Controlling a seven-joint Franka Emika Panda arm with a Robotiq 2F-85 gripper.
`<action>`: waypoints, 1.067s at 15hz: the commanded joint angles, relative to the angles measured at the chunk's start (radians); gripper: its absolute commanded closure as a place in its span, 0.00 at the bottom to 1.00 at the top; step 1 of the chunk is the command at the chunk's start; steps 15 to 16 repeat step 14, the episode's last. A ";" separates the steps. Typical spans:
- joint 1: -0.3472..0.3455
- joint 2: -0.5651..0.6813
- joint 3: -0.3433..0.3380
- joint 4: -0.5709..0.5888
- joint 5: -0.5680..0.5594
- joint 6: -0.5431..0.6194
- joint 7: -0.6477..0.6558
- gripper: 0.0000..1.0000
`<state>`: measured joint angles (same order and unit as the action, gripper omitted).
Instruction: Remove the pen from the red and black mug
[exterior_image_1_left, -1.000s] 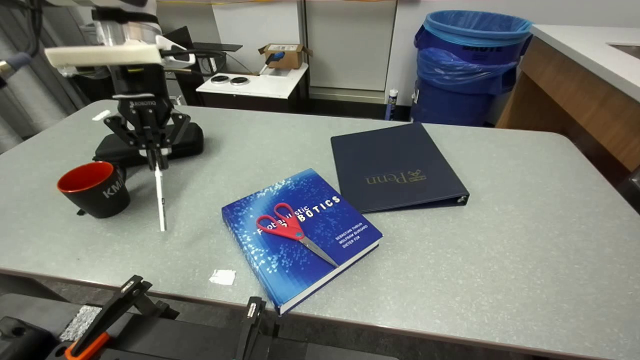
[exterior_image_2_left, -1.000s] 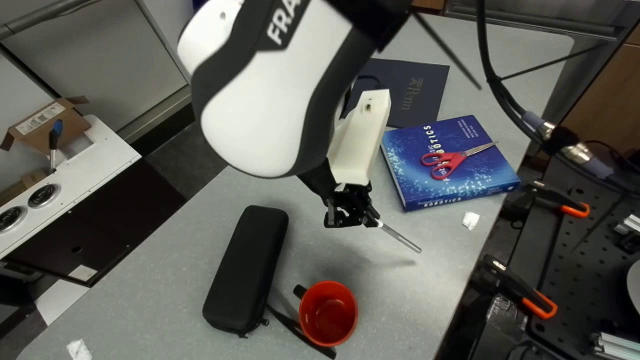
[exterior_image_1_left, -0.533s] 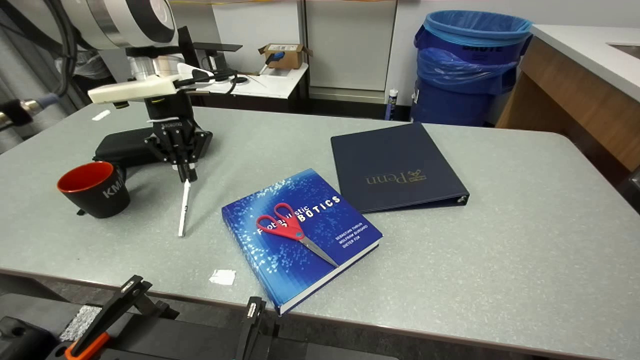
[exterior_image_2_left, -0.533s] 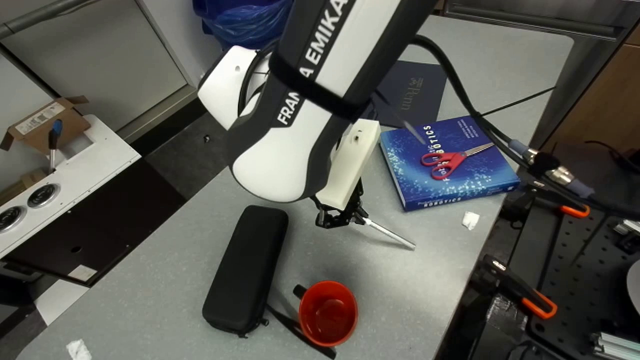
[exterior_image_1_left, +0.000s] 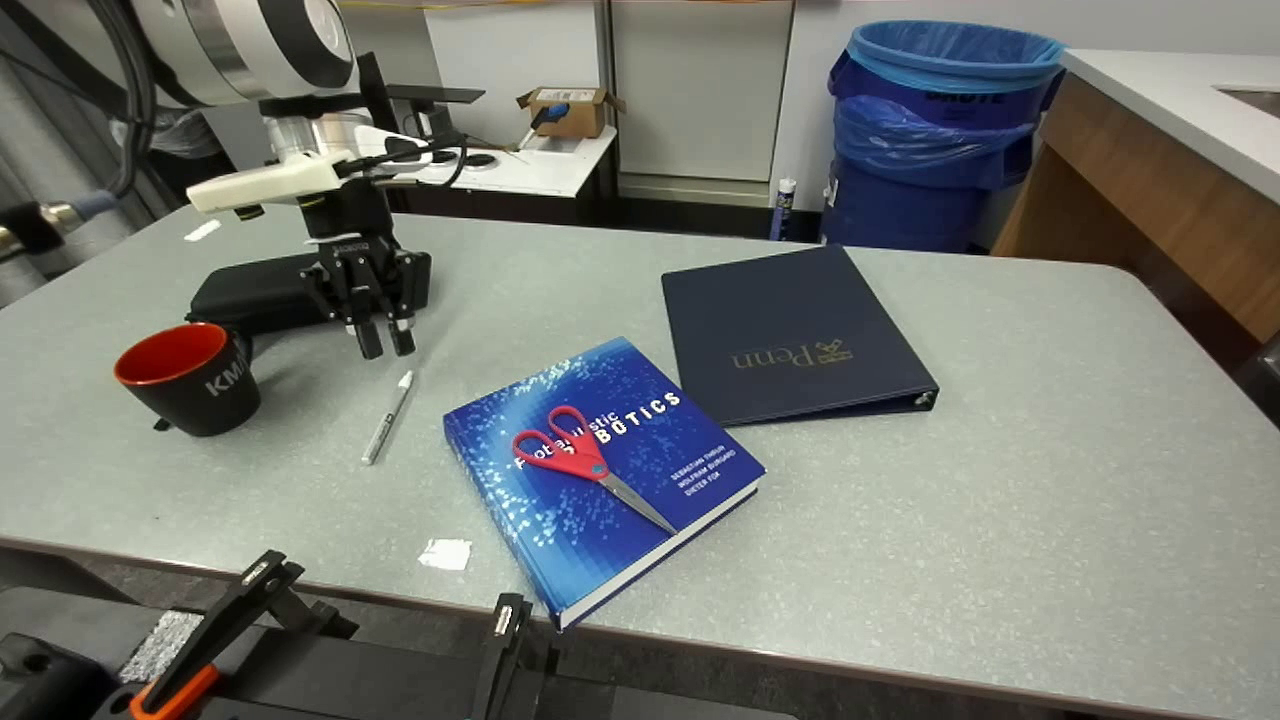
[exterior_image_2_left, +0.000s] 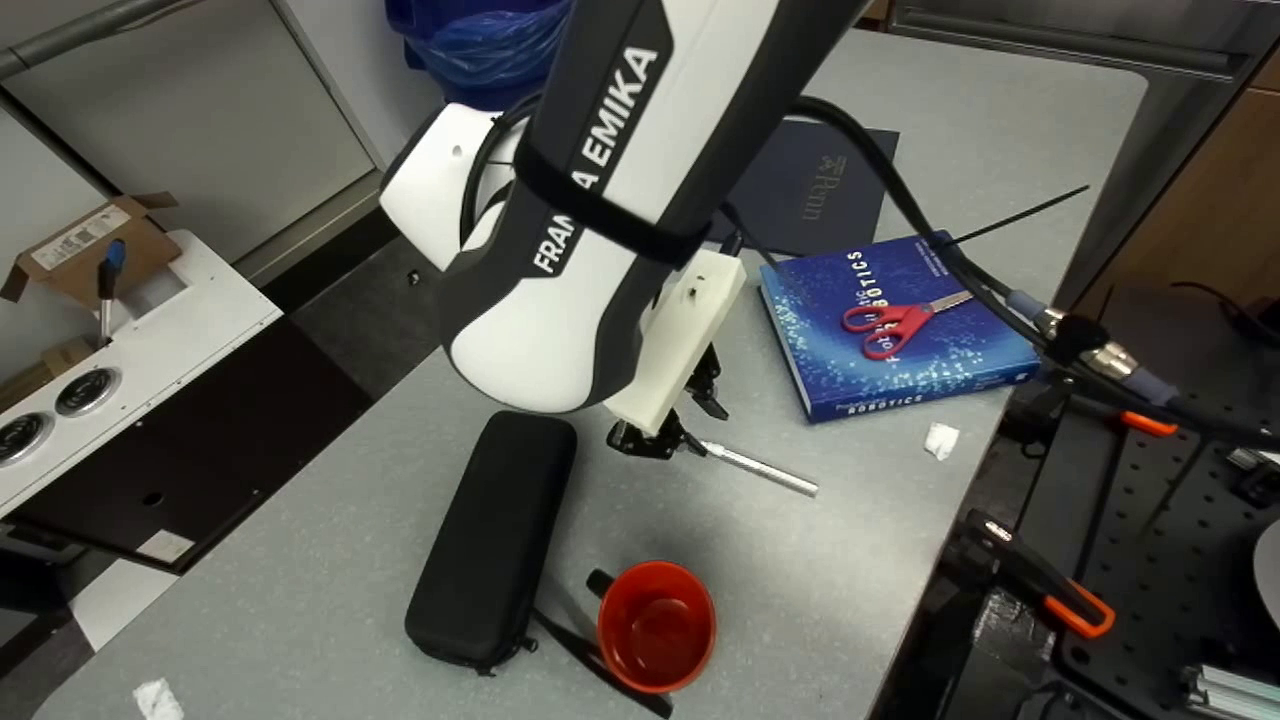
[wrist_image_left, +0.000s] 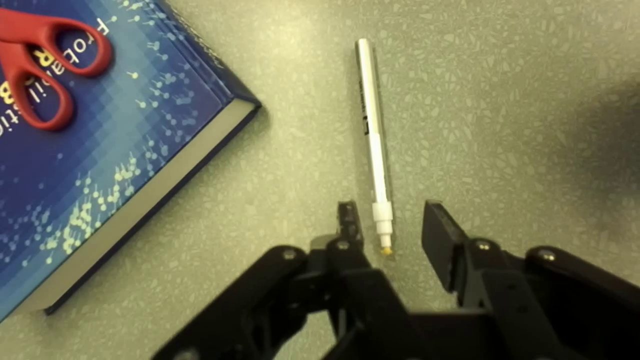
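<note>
Hanging, fingers apart, in an exterior view, the black two-finger gripper is above the slim white pen, loose on the grey bench, pointed at the near edge. An exterior view shows the round red-and-black mug penless. In the wrist view the fingers flank the pen's tip; sideways drift could knock it rolling.

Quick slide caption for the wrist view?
Jaws open, clear of the white pen; at frame left, red scissors on a blue book.

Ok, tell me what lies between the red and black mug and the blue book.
The pen lies on the table between them, as both exterior views show.
</note>
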<state>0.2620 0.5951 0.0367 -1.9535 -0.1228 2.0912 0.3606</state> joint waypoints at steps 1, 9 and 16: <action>0.023 -0.007 -0.011 0.001 -0.027 0.016 0.043 0.27; 0.014 -0.008 0.005 -0.001 -0.001 0.005 0.009 0.00; 0.014 -0.012 0.008 -0.009 -0.001 0.007 0.007 0.00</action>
